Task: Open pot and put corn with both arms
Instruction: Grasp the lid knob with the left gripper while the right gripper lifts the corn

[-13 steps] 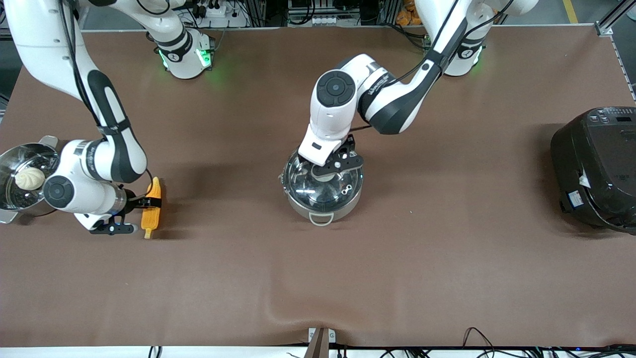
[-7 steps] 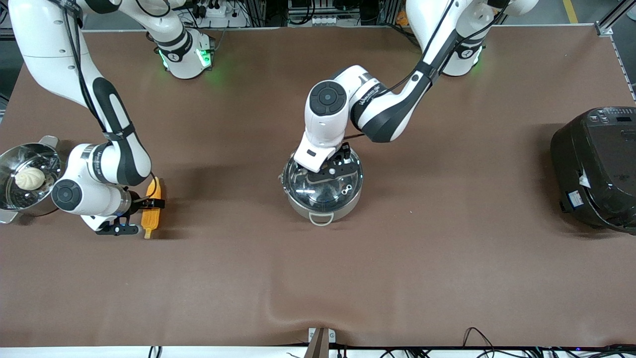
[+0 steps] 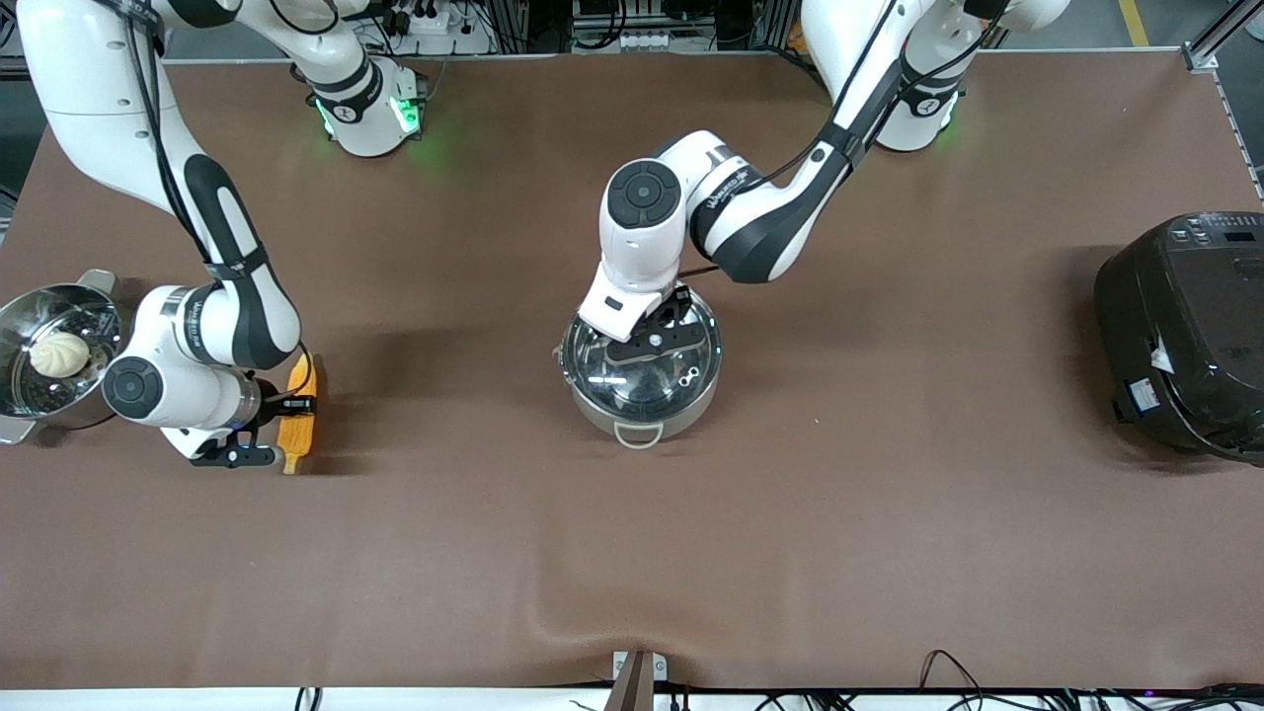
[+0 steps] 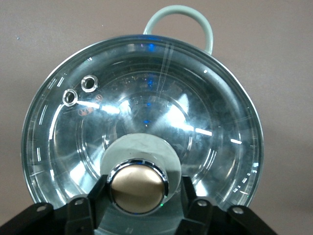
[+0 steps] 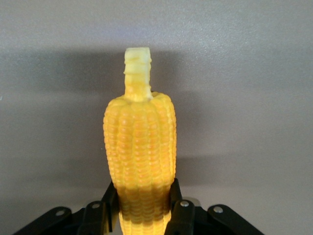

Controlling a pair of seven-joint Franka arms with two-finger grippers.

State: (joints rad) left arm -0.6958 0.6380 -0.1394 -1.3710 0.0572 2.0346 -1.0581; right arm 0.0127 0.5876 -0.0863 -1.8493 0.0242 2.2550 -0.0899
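Observation:
The steel pot stands mid-table with its glass lid on it. My left gripper is down on the lid. In the left wrist view the lid fills the picture. My left gripper is open, with a finger on each side of the copper knob; one touches it and a small gap shows at the other. My right gripper is shut on the yellow corn, low over the cloth beside the steamer pot. In the right wrist view my right gripper clamps the corn near its thick end, stalk pointing away.
A steel steamer pot with a white bun stands at the right arm's end of the table. A big black rice cooker stands at the left arm's end. Brown cloth covers the table.
My left gripper has sunk onto the lid and shifted slightly. My right gripper has turned the corn, which now looks narrower and darker.

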